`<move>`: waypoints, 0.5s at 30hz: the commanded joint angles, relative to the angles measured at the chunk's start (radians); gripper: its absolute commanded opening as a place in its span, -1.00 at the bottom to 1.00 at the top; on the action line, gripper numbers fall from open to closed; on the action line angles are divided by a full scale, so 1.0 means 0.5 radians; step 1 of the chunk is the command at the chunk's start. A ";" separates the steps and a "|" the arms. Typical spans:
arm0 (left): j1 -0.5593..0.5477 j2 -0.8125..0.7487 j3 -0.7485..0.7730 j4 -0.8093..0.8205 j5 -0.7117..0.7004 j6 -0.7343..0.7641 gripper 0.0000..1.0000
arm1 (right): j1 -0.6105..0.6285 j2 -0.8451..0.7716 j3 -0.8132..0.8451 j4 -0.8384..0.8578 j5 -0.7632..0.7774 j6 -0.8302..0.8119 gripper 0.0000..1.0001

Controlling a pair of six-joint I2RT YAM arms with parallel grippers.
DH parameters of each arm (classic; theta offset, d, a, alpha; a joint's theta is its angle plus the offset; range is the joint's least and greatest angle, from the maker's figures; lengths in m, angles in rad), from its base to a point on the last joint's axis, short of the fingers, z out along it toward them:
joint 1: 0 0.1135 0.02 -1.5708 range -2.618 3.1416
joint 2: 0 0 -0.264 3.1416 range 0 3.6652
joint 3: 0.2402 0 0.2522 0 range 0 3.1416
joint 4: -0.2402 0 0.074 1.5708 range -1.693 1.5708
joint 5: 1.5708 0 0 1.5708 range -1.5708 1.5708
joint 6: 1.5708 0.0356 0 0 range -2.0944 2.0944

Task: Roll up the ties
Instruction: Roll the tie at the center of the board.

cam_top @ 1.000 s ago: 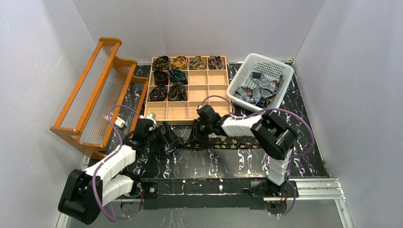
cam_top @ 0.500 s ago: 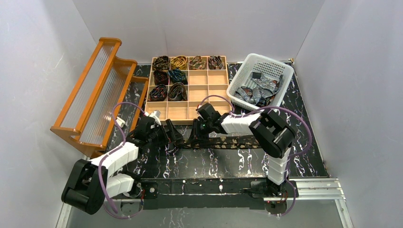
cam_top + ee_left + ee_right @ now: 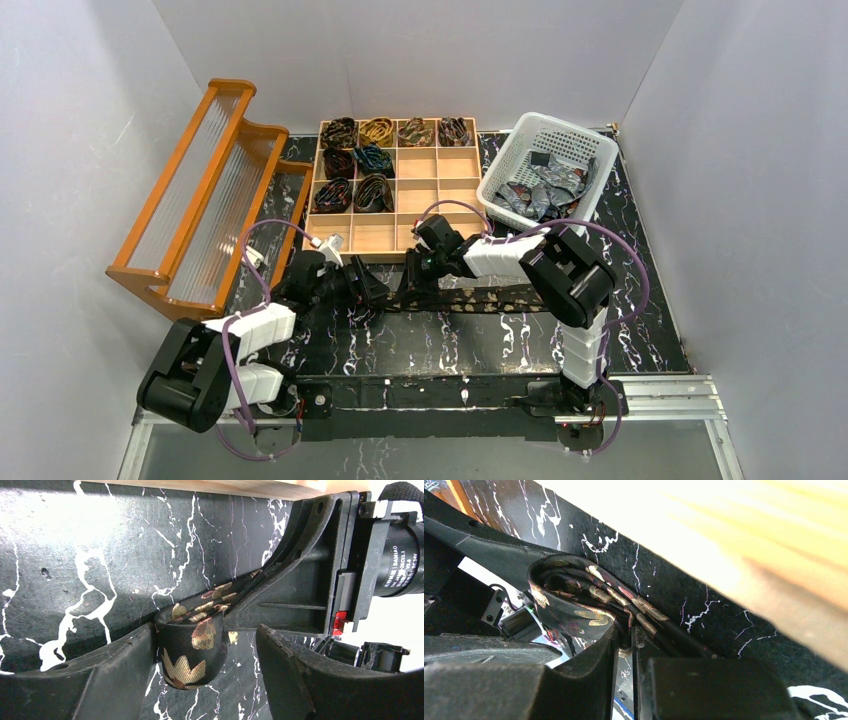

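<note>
Eight rolled ties point(image 3: 375, 158) sit in the tray point(image 3: 455, 190), loose ties point(image 3: 540, 190) remain in the far-right basket point(image 3: 560, 122); the dark gold-print tie point(image 3: 480, 297) lies just near the tray, roll barely begun, right gripper point(image 3: 626, 635) clamped on it, left gripper point(image 3: 205, 647) fingers apart around the folded end.

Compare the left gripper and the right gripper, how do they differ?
The left gripper stands open; the right gripper is pinched nearly shut. The left gripper straddles the coiled end of the dark tie; the right gripper clamps its layered strip. Both are on the same tie.
</note>
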 commanded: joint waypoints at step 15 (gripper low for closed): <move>0.001 0.030 -0.113 -0.089 0.061 -0.014 -0.49 | -0.019 0.079 0.012 -0.025 -0.019 -0.101 -0.47</move>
